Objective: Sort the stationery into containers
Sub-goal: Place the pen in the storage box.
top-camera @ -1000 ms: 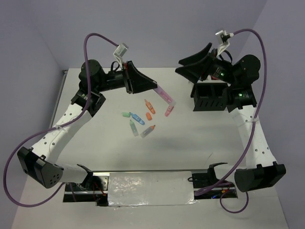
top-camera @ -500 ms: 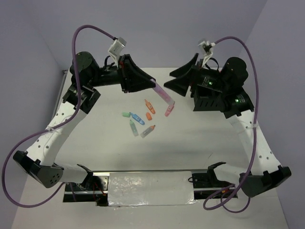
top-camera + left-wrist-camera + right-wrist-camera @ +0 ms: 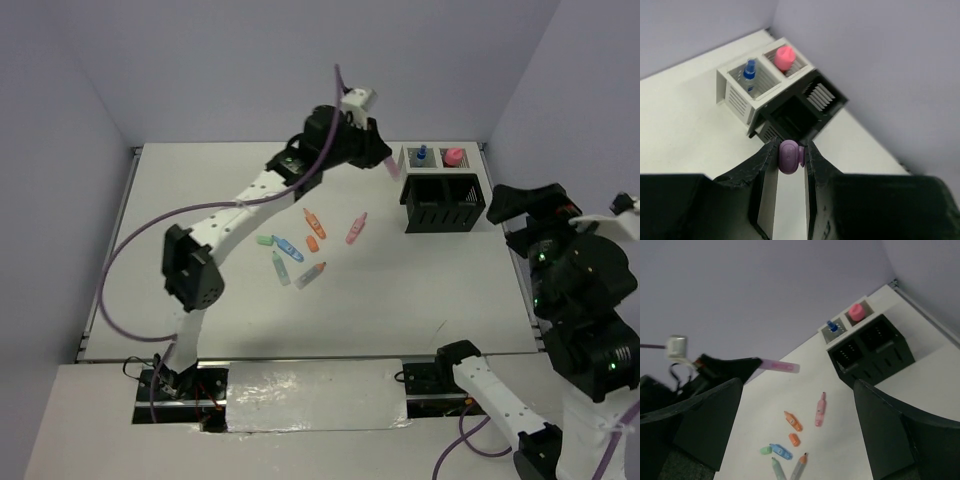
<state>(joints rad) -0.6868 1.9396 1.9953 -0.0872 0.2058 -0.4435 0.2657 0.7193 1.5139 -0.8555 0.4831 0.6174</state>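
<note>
Top external: drop-off approach.
We find the left gripper (image 3: 383, 158) clamped on a purple marker (image 3: 789, 157), near the black organiser (image 3: 443, 206); released early, it may hit the rim. Right gripper (image 3: 797, 390) spread wide, empty.

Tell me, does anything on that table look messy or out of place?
Nothing looks spilled or broken. A handful of markers lie scattered at odd angles on the table, outside the black organiser and white tray. The left end effector grips a purple marker near them.
</note>
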